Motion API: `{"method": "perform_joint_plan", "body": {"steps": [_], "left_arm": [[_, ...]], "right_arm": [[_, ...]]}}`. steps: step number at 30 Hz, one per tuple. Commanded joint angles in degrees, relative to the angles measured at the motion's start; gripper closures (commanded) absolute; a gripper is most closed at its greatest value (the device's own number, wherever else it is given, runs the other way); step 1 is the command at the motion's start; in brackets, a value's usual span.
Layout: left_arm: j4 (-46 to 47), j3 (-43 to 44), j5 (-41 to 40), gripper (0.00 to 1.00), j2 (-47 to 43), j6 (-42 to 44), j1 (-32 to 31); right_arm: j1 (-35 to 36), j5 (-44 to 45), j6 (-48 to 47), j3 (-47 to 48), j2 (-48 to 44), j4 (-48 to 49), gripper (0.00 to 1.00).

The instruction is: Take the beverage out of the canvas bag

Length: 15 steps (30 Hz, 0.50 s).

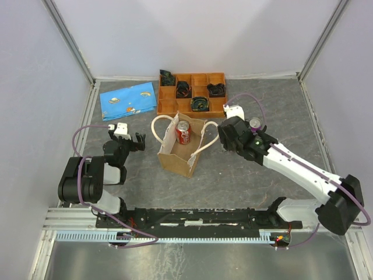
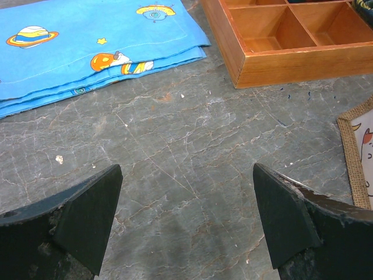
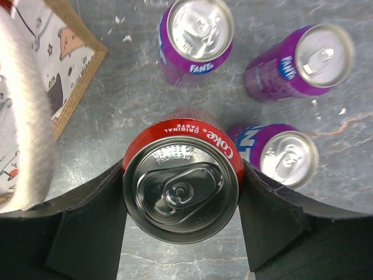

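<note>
Right gripper [image 3: 182,175] is clasping a Coke can [image 3: 180,189] by its sides, jaws wide, beside purple cans [image 3: 197,35] outside the canvas bag [image 1: 176,162]. A second Coke can [image 1: 184,132] is standing inside the bag. I judge it rigid, smooth and slippery, best gripped around the body. Left gripper [image 2: 186,175] is hanging open, empty.

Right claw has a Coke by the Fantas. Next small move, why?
Probably lower and open the right claw: it grips the Coke can outside the canvas bag, beside three Fanta cans. I cannot tell whether the can touches the table yet. A second red can sits in the bag.
</note>
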Motion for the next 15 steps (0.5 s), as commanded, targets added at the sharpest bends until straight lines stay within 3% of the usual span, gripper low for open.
{"method": "perform_joint_plan", "body": {"steps": [1,15], "left_arm": [[2.9,0.1,0.8,0.01,-0.4,2.8,0.2],[3.0,0.1,0.8,0.01,-0.5,2.8,0.2]], "right_arm": [[-1.9,-4.2,3.4,-0.2,1.6,4.9,1.00],[-6.1,-9.0,5.3,-4.1,7.1,8.7,1.00]]}}
